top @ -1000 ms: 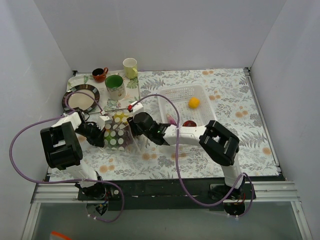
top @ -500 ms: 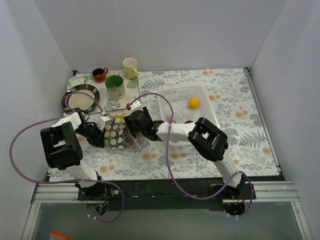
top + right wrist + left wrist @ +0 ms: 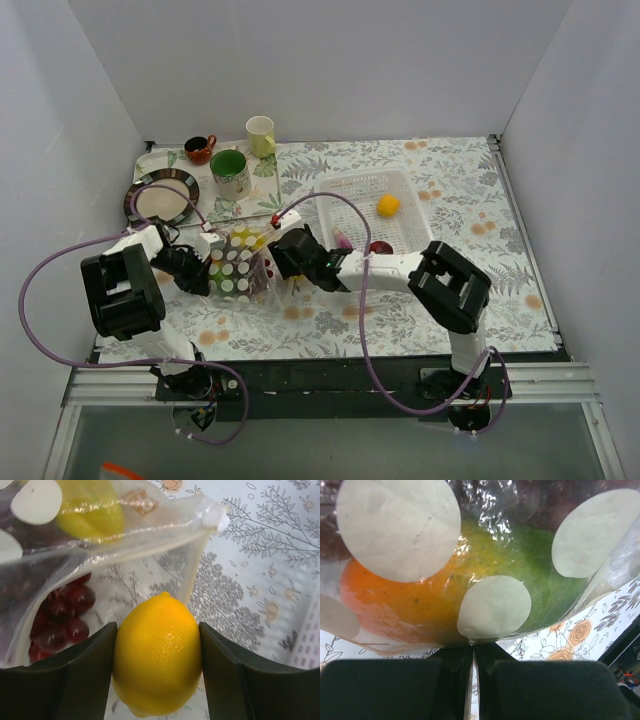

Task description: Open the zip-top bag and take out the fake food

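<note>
One lemon [image 3: 157, 655], right hand [image 3: 158, 630] — wrist view

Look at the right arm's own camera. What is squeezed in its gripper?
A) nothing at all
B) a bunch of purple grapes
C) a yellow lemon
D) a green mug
C: in the right wrist view, the right gripper is clamped on both sides of the yellow lemon, with the polka-dot zip-top bag lying just behind it.
</note>
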Available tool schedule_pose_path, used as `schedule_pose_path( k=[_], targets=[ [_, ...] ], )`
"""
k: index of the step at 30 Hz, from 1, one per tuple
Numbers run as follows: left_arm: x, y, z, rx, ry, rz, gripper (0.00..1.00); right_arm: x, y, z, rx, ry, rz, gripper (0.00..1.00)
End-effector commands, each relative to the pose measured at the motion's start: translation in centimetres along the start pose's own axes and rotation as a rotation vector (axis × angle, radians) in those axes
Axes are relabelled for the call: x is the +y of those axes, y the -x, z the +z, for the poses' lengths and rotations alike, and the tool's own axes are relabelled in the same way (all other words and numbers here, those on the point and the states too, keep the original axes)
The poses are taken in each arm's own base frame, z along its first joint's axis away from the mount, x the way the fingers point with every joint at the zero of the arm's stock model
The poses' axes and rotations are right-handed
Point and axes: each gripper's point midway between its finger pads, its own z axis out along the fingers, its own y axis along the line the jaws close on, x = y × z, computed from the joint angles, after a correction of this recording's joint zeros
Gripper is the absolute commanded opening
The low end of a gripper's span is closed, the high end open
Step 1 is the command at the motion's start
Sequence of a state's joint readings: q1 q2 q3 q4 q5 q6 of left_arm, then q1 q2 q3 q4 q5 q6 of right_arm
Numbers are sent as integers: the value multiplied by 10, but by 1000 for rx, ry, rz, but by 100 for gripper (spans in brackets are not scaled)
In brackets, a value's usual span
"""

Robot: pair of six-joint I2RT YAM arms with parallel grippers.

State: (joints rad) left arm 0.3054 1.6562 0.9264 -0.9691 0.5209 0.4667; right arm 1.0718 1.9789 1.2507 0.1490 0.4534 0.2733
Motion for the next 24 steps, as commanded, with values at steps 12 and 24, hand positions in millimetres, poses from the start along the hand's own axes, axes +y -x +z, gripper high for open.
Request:
schedule_pose_path(
  k=[12, 24],
  targets=[
    [-8, -13, 4, 37, -3, 17, 0, -152, 64, -98, -142, -247, 173, 23],
    [1, 3, 0, -31, 42, 64, 0, -189, 46, -95, -46, -379, 108, 90]
  ],
)
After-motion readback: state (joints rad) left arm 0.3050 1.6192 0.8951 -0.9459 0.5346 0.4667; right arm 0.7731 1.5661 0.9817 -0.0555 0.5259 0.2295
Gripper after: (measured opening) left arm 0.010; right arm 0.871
